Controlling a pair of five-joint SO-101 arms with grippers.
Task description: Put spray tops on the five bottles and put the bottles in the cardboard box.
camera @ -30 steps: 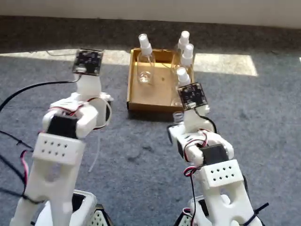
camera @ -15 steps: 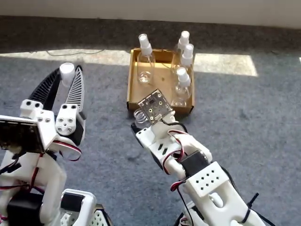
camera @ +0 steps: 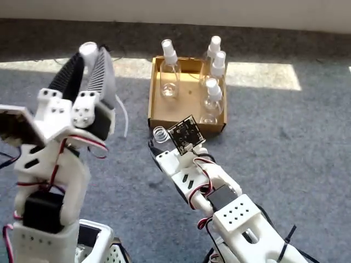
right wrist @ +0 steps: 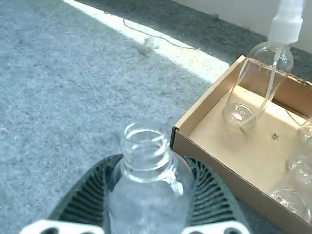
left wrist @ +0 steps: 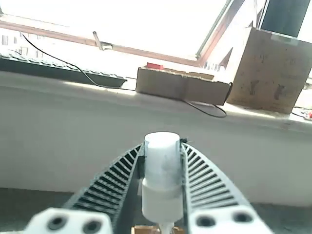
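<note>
My left gripper (camera: 89, 57) is raised high at the left, shut on a white spray top (camera: 88, 51) whose thin tube (camera: 122, 112) hangs down. In the left wrist view the spray top (left wrist: 161, 175) sits between the ribbed fingers (left wrist: 119, 178). My right gripper (right wrist: 146, 195) is shut on an uncapped clear bottle (right wrist: 146, 190), held just in front of the cardboard box (camera: 154, 104); its open neck (camera: 159, 133) shows beside the wrist board. Several capped bottles (camera: 170, 71) stand in the box.
The grey carpet (camera: 285, 142) is bare to the right of the box and in front of it. A sunlit strip (camera: 263, 74) crosses behind the box. The left wrist view shows a windowsill with a keyboard (left wrist: 58, 73) and cardboard boxes (left wrist: 268, 73).
My left arm has risen with the spray top. My right arm has moved the open bottle to the box's front left corner.
</note>
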